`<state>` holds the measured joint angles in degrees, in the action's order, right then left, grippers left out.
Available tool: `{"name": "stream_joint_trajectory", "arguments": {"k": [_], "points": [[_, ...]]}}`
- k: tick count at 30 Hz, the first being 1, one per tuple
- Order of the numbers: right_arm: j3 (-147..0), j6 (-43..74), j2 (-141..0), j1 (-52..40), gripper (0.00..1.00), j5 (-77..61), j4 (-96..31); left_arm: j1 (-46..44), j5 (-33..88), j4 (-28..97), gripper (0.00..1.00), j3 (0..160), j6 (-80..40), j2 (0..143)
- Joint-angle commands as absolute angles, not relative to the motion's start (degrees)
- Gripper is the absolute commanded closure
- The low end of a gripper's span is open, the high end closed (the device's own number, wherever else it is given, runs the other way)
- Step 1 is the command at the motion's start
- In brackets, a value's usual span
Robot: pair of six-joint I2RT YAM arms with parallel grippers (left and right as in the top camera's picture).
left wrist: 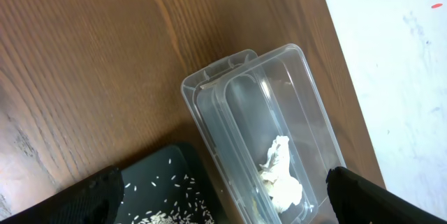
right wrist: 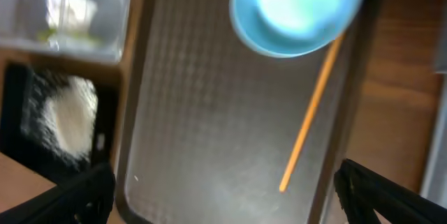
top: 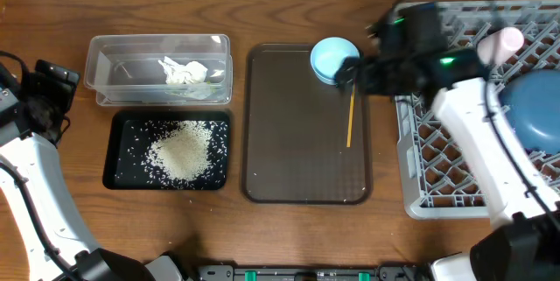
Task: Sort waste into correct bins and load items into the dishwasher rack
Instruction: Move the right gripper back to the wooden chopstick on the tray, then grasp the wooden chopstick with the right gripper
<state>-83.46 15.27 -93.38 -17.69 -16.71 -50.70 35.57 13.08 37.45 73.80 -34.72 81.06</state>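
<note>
Presently: light-blue bowl (top: 333, 58) lodged on brown tray (top: 289, 141), unracked; right jaws held wide beside it, seemingly for grasping; left jaws wide.

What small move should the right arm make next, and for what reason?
Probably ease the right gripper onto the rim of the light-blue bowl and close the fingers. The bowl sits on the brown serving tray, not in the grey rack, and the open fingers are beside it, holding nothing.
</note>
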Motion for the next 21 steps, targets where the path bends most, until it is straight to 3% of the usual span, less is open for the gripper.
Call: {"name": "stream_joint_trajectory", "arguments": {"k": [1,4,8,10,21], "points": [[-83.0,17.7,-95.0,-22.0,0.01,-3.0,-51.5,35.7,12.3,37.5,0.05,73.7,-34.8,81.2],[-83.0,24.1,-97.0,-24.8,0.08,6.2,-52.8,35.7,12.3,37.5,0.05,73.7,-34.8,81.2],[-83.0,27.5,-101.1,-26.0,0.21,7.2,-52.7,35.7,12.3,37.5,0.05,73.7,-34.8,81.2],[-83.0,29.4,-103.8,-25.9,0.32,7.1,-52.7,35.7,12.3,37.5,0.05,73.7,-34.8,81.2],[-83.0,31.3,-116.0,-25.9,0.51,4.4,-52.4,35.7,12.3,37.5,0.05,73.7,-34.8,81.2]]}}
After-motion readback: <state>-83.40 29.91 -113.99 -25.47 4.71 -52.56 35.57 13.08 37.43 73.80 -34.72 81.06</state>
